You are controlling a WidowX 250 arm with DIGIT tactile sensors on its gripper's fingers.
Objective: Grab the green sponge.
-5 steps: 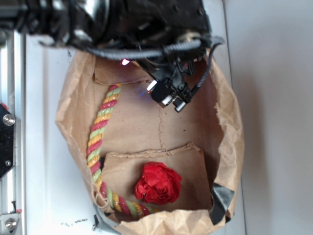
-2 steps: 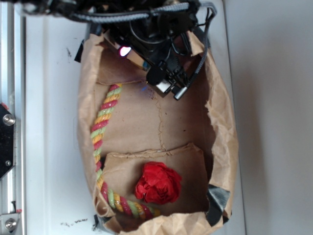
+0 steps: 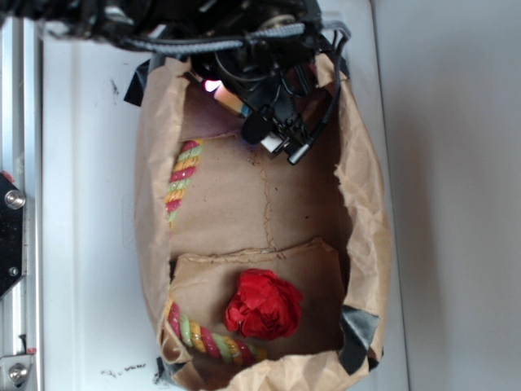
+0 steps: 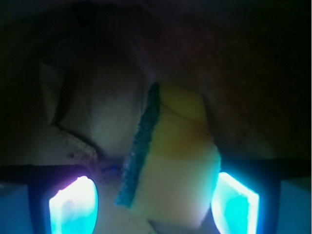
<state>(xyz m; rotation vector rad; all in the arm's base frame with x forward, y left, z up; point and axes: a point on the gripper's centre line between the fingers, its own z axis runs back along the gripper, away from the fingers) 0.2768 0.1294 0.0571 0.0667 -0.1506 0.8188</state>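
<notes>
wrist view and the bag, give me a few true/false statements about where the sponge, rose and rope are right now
1. The green sponge lies between the gripper fingers. True.
2. The sponge's green layer faces the right finger. False: it faces the left finger.
3. The red paper rose sits inside the paper bag. True.
4. The twisted rope lies outside the bag. False: it runs along the bag's inner wall.
5. The gripper holds the rose. False: the rose lies far from it.

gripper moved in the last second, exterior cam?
Yes. Against the red paper rose, which stays put, the gripper has shifted up-frame, toward the far end of the paper bag.
</notes>
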